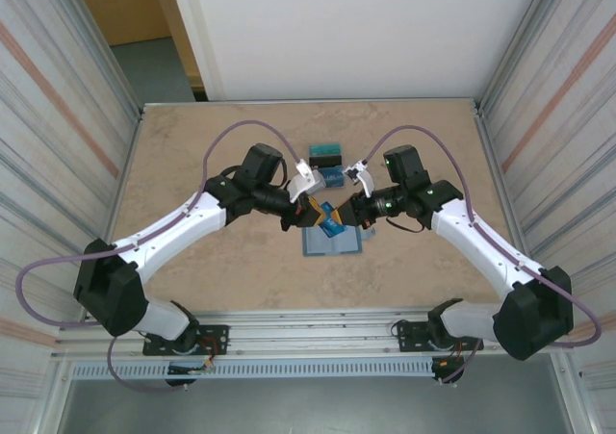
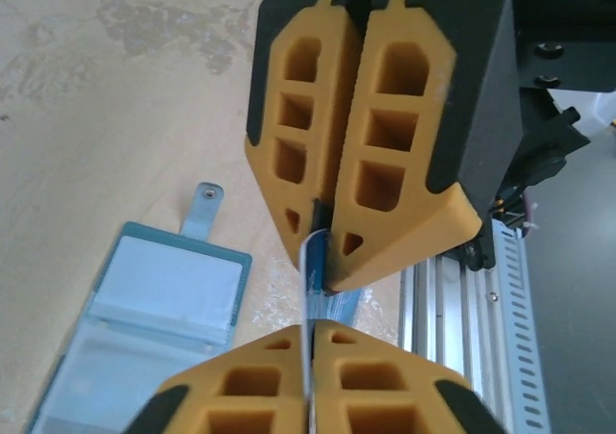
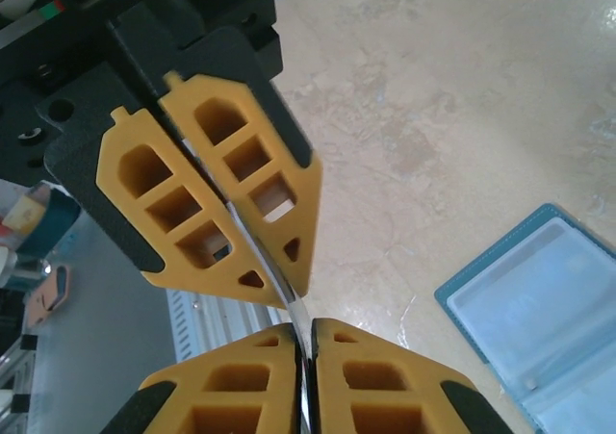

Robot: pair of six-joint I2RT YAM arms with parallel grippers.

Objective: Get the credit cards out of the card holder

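Note:
A blue credit card hangs in the air between both grippers, well above the card holder. The holder lies open and flat on the table, pale inner faces up. My left gripper is shut on one end of the card and my right gripper on the other. The left wrist view has the card edge-on, pinched at my left gripper, with the right gripper's fingers clamped opposite and the holder below left. In the right wrist view my right gripper pinches the card's edge.
Three more cards lie on the table behind the grippers, a teal one, a black one and a blue one. The table's metal front rail runs along the near edge. Corrugated walls stand close on both sides.

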